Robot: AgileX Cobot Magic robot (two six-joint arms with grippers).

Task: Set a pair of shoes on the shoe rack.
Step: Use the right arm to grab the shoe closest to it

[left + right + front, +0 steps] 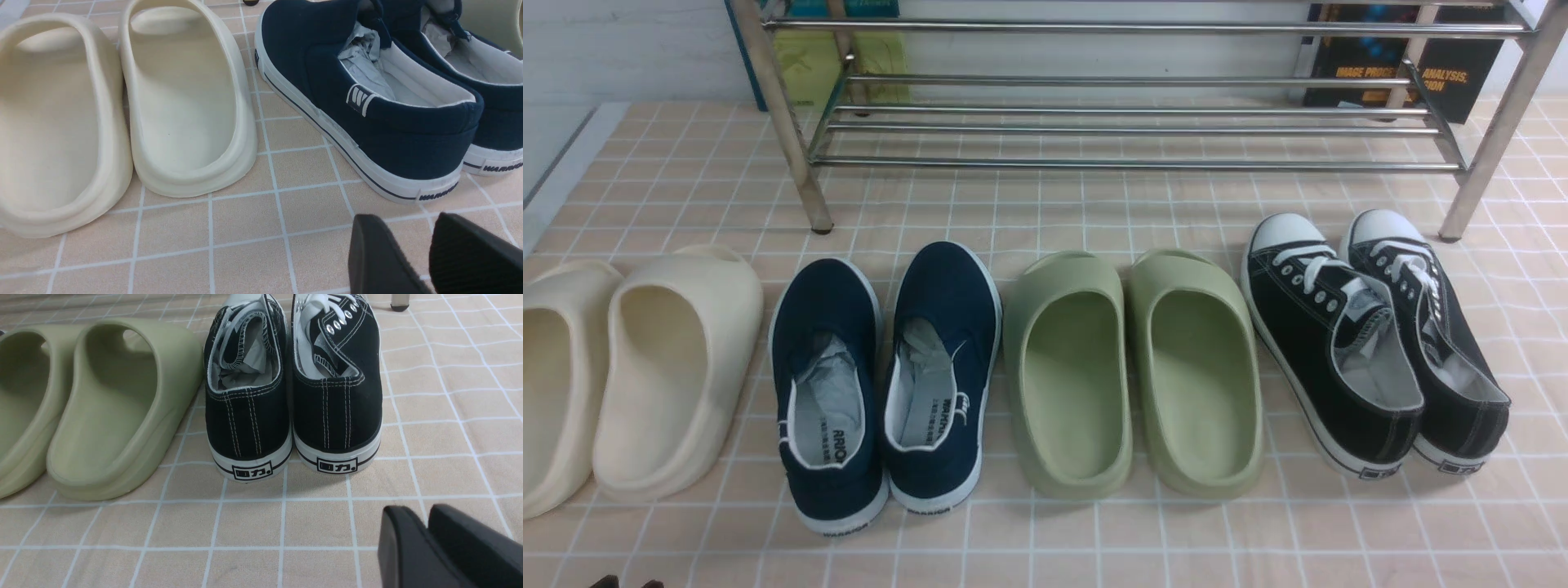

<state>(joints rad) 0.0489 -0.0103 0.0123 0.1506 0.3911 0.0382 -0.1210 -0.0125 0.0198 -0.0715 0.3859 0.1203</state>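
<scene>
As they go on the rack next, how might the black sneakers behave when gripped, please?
The black sneakers probably have soft canvas uppers that give under a pinch; one tongue is folded in. Their rubber soles likely stay stiff. Standing close together, one may drag the other.

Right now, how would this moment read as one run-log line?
black sneakers: on floor beside green slides | shoe rack: lower tier bare | right gripper: behind sneaker heels, empty | left gripper: empty

A: Shoe rack [1127, 163]?
B: Shiny chrome metal tubing, smooth.
A: Black sneakers [1307, 327]?
B: Matt canvas, white rubber toe caps, crumpled paper inside.
A: Green slides [1201, 367]?
B: Smooth matt foam.
A: Navy slip-ons [947, 286]?
B: Woven cloth uppers, white rubber soles.
</scene>
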